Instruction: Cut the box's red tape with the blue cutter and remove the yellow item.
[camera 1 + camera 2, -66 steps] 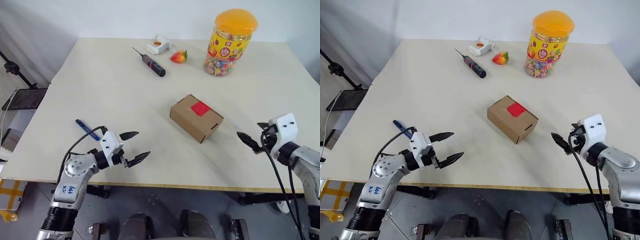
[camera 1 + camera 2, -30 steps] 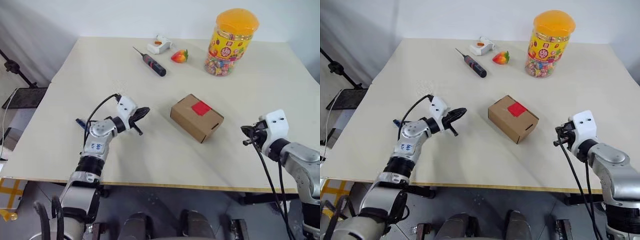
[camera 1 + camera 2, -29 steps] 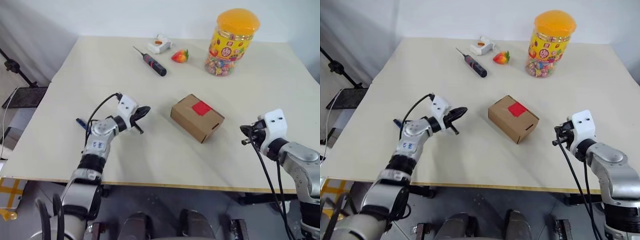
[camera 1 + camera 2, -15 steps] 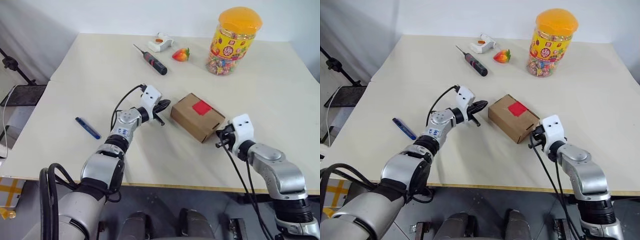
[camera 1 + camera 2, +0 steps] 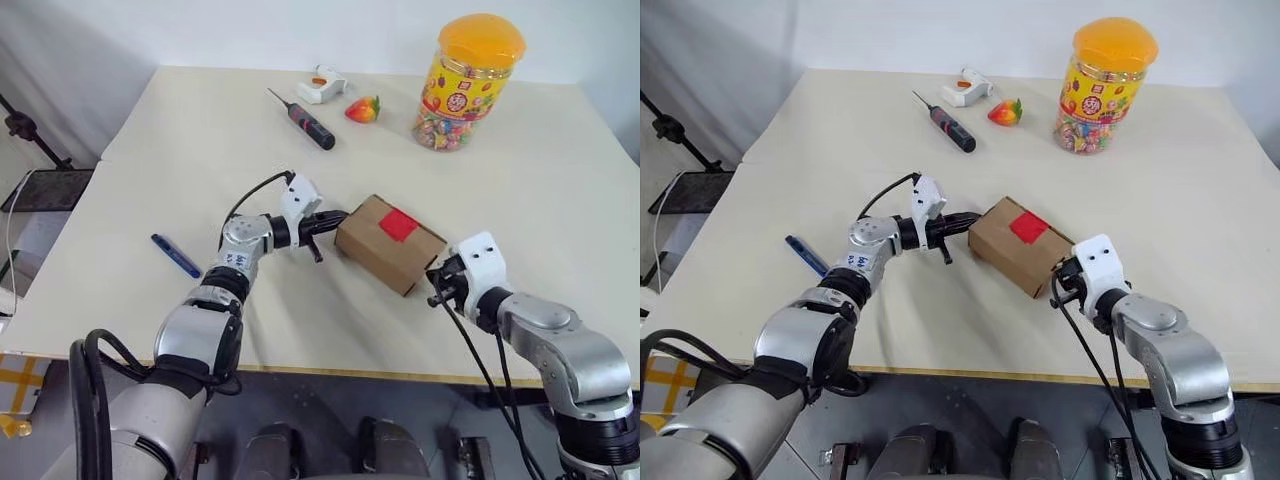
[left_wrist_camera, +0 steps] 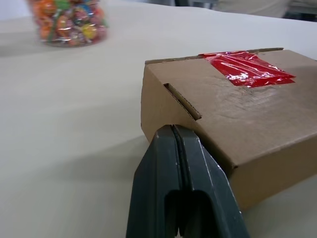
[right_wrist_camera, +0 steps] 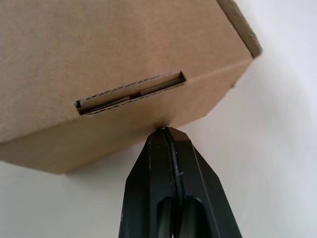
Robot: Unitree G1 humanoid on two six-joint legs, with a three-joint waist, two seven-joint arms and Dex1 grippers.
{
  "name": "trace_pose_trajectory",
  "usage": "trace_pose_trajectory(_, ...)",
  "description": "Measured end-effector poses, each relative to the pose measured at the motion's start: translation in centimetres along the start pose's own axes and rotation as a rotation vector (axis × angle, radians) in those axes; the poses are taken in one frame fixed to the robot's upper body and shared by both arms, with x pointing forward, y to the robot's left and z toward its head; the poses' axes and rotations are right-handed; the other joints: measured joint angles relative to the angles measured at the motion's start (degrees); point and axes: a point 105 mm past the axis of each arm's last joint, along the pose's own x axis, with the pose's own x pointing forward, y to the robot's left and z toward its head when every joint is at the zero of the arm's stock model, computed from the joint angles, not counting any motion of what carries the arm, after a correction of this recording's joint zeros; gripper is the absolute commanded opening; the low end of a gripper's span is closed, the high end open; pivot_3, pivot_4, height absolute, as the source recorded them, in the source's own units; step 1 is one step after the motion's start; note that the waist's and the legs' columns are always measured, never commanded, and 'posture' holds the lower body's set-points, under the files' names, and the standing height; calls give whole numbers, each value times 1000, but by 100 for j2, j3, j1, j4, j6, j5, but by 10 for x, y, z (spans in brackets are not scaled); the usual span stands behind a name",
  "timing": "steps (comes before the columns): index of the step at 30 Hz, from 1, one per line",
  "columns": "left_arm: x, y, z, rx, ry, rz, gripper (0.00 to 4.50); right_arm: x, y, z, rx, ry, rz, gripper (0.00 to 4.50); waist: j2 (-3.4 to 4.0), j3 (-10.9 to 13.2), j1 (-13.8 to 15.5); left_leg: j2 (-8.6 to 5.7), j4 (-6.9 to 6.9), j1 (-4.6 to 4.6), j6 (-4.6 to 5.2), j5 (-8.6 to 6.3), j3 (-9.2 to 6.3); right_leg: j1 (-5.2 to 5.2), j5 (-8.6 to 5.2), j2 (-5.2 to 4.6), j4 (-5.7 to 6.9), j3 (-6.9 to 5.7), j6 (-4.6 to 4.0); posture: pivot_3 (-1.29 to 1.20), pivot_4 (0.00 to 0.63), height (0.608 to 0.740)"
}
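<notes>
The brown box lies mid-table with the red tape on its top face. My left gripper is shut, and its tip presses the box's left end, seen close in the left wrist view. My right gripper is also shut. It touches the bottom edge of the box's right end below the flap slot. The blue cutter lies on the table left of my left arm, held by nothing. The yellow item is hidden.
At the back of the table stand a yellow-lidded candy jar, a strawberry toy, a black screwdriver and a white tool. The table's front edge runs beneath both arms.
The left gripper went from open to shut. Both grippers moved inward from the table's front corners to the box's two ends. The box has turned slightly between them.
</notes>
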Motion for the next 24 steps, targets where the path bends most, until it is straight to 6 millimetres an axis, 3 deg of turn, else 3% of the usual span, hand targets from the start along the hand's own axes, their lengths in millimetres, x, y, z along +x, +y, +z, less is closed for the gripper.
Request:
trace_pose_trajectory(8,-18,-19,-19,1,13,-99,13,-24,14,-3,-44,69,77,0,-2,1,5,1,4,0,0,0,-3,1,0,-2,3,1,0,0,150,740)
trace_pose_trajectory(16,-21,-19,-23,-14,41,-85,13,-29,12,-6,-45,53,66,0,-4,0,23,-5,5,0,1,1,-7,2,0,-5,5,0,0,0,150,740)
trace_pose_trajectory(20,-25,-14,-24,-12,67,-64,13,-35,-9,-19,-52,59,-17,0,-6,2,14,-8,6,0,3,1,-4,3,1,-7,4,1,2,0,150,740)
trace_pose_trajectory(24,-49,3,-23,-3,90,12,13,-46,-43,-28,-62,66,-135,0,-7,3,-10,-2,3,5,2,1,1,3,1,-5,6,2,2,0,150,740)
